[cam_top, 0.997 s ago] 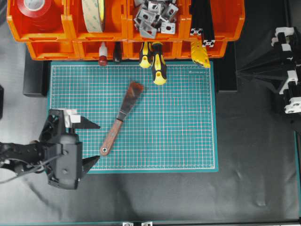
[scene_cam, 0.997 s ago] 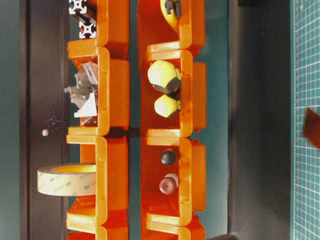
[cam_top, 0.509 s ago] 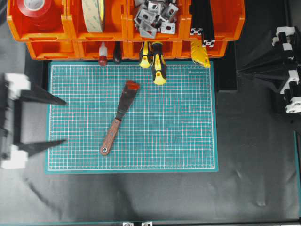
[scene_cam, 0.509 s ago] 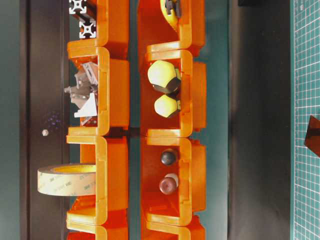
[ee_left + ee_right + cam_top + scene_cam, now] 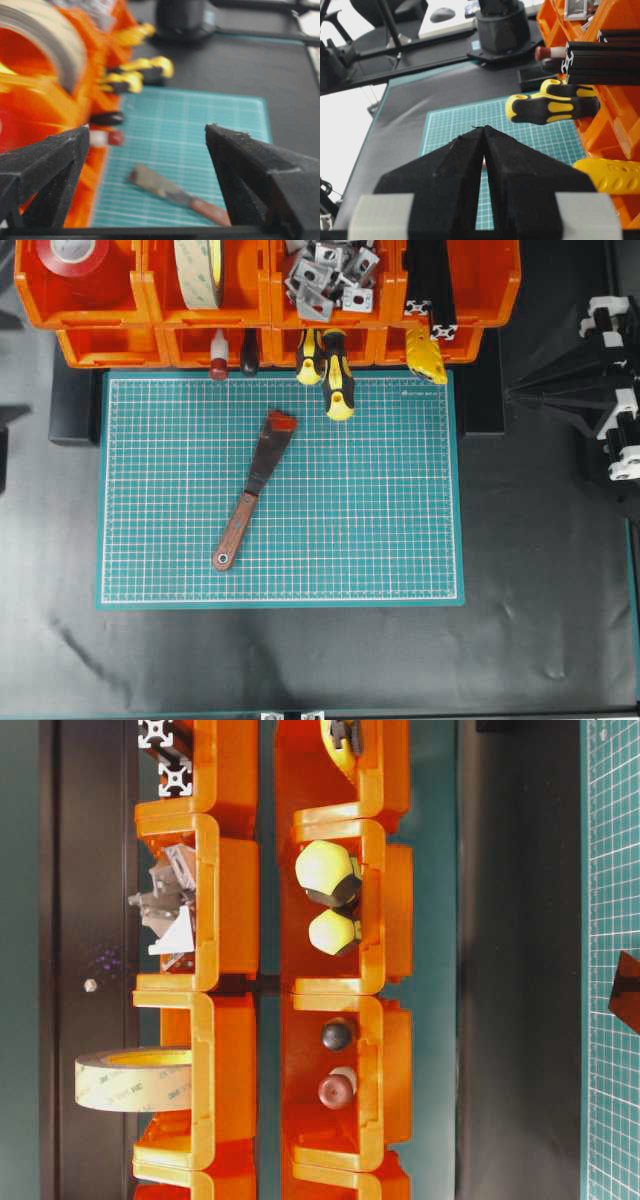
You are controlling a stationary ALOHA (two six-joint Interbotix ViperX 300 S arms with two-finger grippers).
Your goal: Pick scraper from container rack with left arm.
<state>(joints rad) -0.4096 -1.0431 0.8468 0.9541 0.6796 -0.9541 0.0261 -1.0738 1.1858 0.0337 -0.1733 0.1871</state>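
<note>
Your left gripper (image 5: 145,145) has its two matte black, grainy, wedge-shaped fingers (image 5: 50,165) spread wide, holding nothing. Ahead of it, between the tips, one scraper (image 5: 175,192) lies flat on the gridded green cutting mat (image 5: 210,115): wooden handle, dull metal blade. To its left stands the glossy orange container rack (image 5: 30,115), two yellow-and-black screwdrivers (image 5: 137,75) poking out. Your right gripper (image 5: 484,131) is pressed together.

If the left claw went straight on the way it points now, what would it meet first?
Probably the green mat: the open left claw frames bare mat, with the scraper lower in the gap. Depth is unclear.
</note>
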